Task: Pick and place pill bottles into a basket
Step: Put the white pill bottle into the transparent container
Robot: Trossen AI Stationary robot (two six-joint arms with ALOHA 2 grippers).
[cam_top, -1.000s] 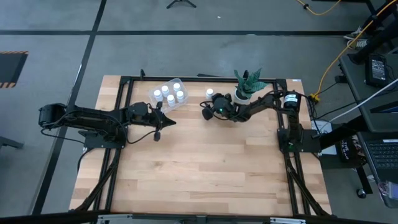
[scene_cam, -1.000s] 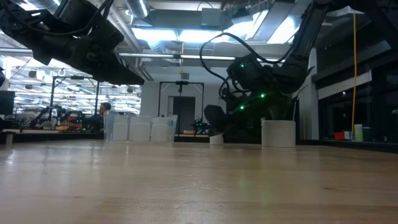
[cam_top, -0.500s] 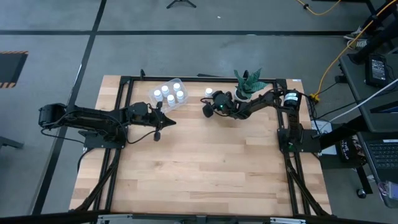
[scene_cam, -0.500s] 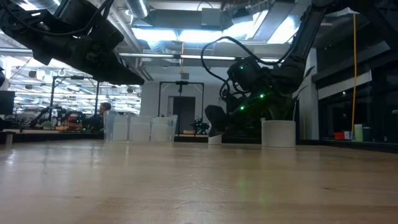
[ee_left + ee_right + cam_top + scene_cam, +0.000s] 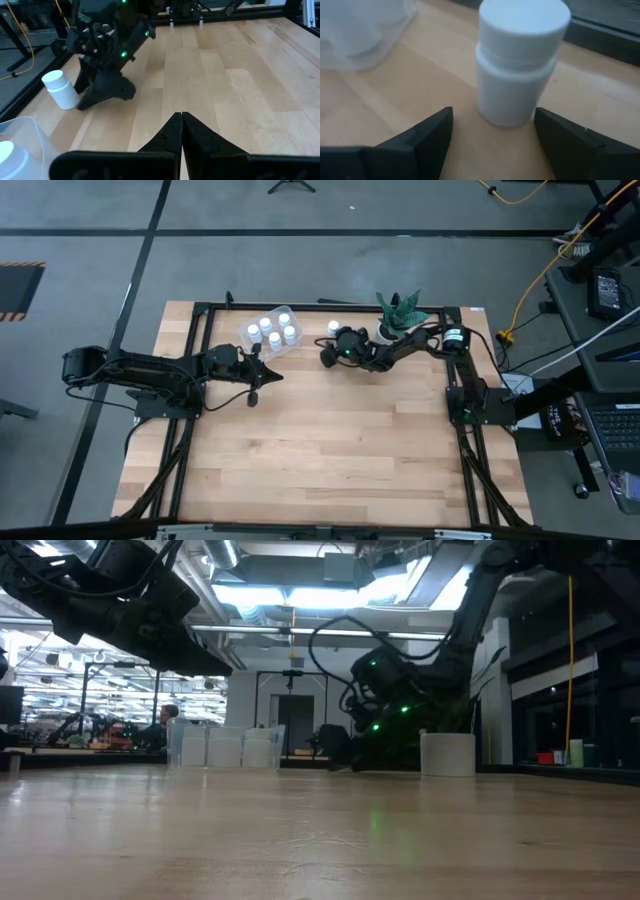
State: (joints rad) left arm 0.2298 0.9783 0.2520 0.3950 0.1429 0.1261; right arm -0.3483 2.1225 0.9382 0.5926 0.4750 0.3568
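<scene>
Right gripper (image 5: 492, 132) spread wide, empty, low at the last loose bottle (image 5: 520, 60) by the table's far edge.
Fingers flank the upright bottle without touching it; grasp not yet made. Five bottles (image 5: 272, 332) stand in the basket (image 5: 247, 340), far left of centre, so five appear placed and one is left. Left gripper (image 5: 181, 131) clenched shut, empty, waiting just beside the basket. Plant pot (image 5: 388, 337) stands near the right arm.
</scene>
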